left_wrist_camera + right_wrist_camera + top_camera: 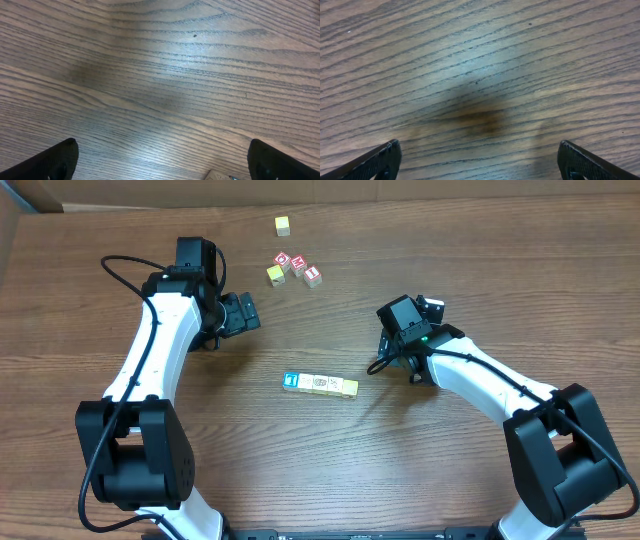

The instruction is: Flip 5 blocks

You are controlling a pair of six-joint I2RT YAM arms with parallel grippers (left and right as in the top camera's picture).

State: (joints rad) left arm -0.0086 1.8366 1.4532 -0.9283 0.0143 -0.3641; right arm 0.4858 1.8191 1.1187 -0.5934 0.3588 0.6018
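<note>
The blocks (320, 384) lie as one row of five near the middle of the table (67, 483), each touching its neighbour, with none in either grip. The row's long axis runs left to right, tilted slightly. A blue-green face marks the left end, pale cream faces fill the middle, and a yellow face marks the right end. The right gripper (386, 352) stands with jaws wide apart and empty; its wrist view shows only bare wood between the fingers (382, 160). The left gripper (243, 312) is likewise spread and empty over bare wood. From the right gripper the row lies to the left and toward the robot, so the yellow end is the closest point. The left gripper sits beyond the blue-green end, farther away. Judgement: the right arm is the better placed for the next flip and should start at the yellow end. Because neighbours touch, the jaws should straddle a block across the row's short axis, not along it. The red-and-white cubes (299, 267) and the lone cube (283, 225) lie well apart, beyond the row.
</note>
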